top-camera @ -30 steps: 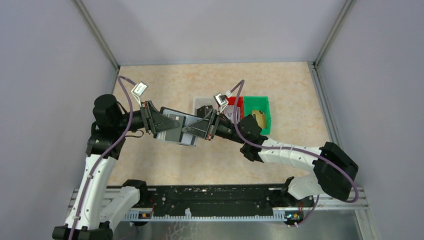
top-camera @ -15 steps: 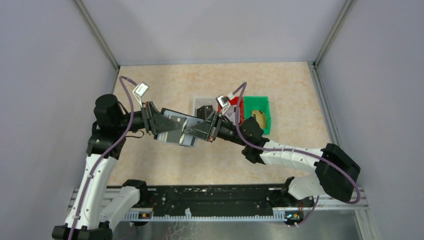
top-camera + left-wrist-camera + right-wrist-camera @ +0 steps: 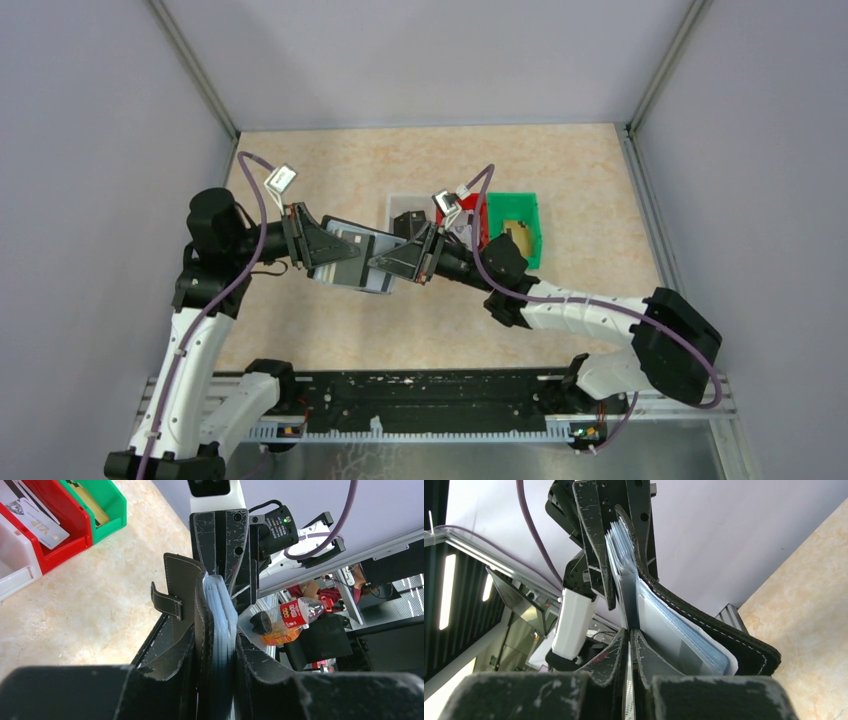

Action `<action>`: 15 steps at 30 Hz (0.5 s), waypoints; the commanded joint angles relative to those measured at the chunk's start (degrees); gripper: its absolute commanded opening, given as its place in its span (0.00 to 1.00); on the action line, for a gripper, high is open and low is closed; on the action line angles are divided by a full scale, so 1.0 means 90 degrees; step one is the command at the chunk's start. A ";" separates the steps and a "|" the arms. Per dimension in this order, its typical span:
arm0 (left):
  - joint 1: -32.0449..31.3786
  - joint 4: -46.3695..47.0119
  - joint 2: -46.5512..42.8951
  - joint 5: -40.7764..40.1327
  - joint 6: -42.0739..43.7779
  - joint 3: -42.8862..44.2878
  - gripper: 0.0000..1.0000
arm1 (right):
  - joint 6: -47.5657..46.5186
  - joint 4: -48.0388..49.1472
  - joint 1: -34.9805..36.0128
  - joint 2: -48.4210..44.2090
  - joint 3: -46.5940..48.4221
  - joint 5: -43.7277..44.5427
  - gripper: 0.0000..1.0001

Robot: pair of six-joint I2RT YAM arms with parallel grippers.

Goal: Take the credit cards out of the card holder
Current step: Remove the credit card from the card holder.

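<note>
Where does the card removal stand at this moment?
Done: credit cards lie in the red bin, and a gold card in the green bin. In hand: the left gripper clamps the card holder in mid-air; the right gripper is pinched shut on a thin edge among its sleeves, card or sleeve unclear. Left: drawing that out and emptying any filled sleeves; their contents are hidden.

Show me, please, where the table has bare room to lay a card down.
Bare table lies along the back wall behind the white bin, right of the green bin, and in front between the card holder and the base rail. The middle is crowded: the left pincer and right pincer grip the card holder beside the red bin.
</note>
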 commanded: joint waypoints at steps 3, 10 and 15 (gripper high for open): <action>-0.0011 0.0269 -0.0051 0.0274 -0.0106 0.0295 0.10 | -0.0031 0.0197 0.0034 0.0104 0.0185 -0.0067 0.24; -0.0011 0.0252 -0.0107 0.0268 -0.0046 0.0289 0.06 | -0.0051 0.0039 0.0041 0.0334 0.0593 -0.0200 0.28; -0.0011 0.0260 -0.0109 0.0270 -0.0036 0.0281 0.06 | -0.0015 0.0257 0.0040 0.0327 0.0530 -0.0205 0.01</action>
